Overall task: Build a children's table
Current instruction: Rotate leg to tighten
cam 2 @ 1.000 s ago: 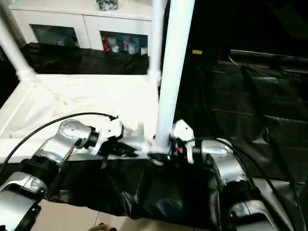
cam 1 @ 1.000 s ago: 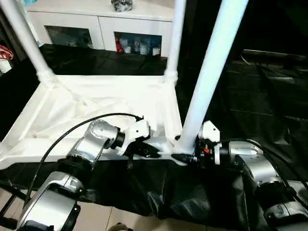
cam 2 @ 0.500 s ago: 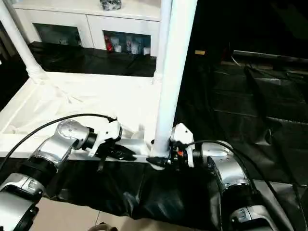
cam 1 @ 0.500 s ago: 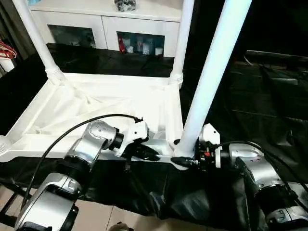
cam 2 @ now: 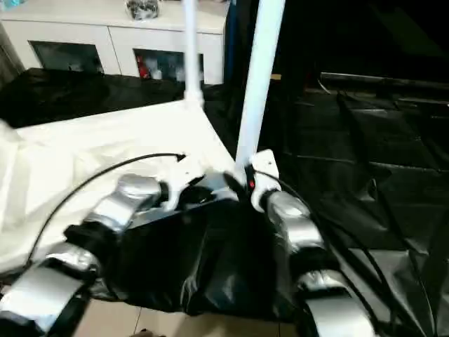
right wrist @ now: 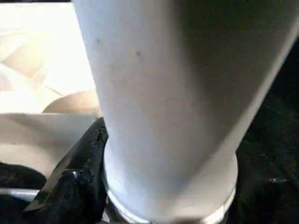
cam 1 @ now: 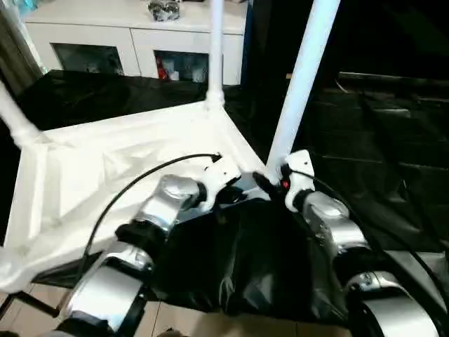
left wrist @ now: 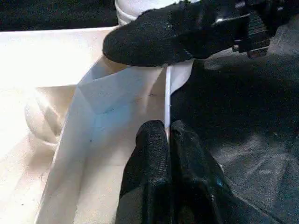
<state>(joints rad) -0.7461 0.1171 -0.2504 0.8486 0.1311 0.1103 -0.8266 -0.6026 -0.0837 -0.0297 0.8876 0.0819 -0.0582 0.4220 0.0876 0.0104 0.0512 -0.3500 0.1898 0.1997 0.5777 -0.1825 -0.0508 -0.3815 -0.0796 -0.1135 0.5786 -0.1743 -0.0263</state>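
The children's table lies upside down, its white ribbed top (cam 1: 105,175) resting on a black sheet. Three white legs stand up from its corner sockets: the near right leg (cam 1: 302,84), a far leg (cam 1: 214,49) and one at the left (cam 1: 14,119). My left gripper (left wrist: 167,135) is shut on the thin rim of the top, right beside the near right corner. My right gripper (cam 1: 270,181) is closed around the base of the near right leg (right wrist: 173,93), with one black finger (right wrist: 79,186) pressed against its side. The socket under that leg is hidden by the grippers.
A white cabinet (cam 1: 105,42) with glass doors stands behind the table. The black sheet (cam 1: 245,260) hangs over the front edge under my forearms. Dark floor with black sheeting (cam 1: 393,140) lies to the right.
The table has turned, and the grippers moved with it. Both grippers stay at the same table corner, the left on the rim and the right on the leg's base.
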